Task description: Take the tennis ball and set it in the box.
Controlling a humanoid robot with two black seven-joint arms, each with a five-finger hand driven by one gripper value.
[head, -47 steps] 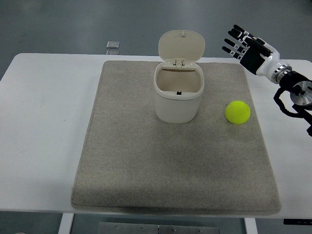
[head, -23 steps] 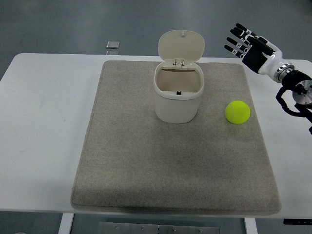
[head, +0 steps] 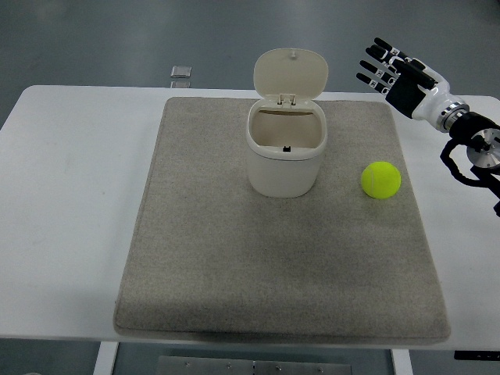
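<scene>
Tennis ball point(head: 381, 180) sits on the grey mat point(head: 219, 266), right of the box point(head: 286, 152), a clear gap between them. Ball is near the mat's right edge, roughly level with the box's lower half. Box is cream, upright, lid point(head: 291, 74) flipped open and standing up at its far side, inside visible and dark at the bottom. Mat lies on the white table point(head: 70, 203).

Right hand point(head: 398, 74) is up at the far right, above the table's far edge, well apart from the ball: ball lies nearer and slightly left of it. Fingers point(head: 375, 66) spread and extended, pointing left and far, holding nothing. Wrist and arm trail off toward the right edge.

Small clear square object point(head: 181, 72) lies beyond the table's far edge, on the floor.
</scene>
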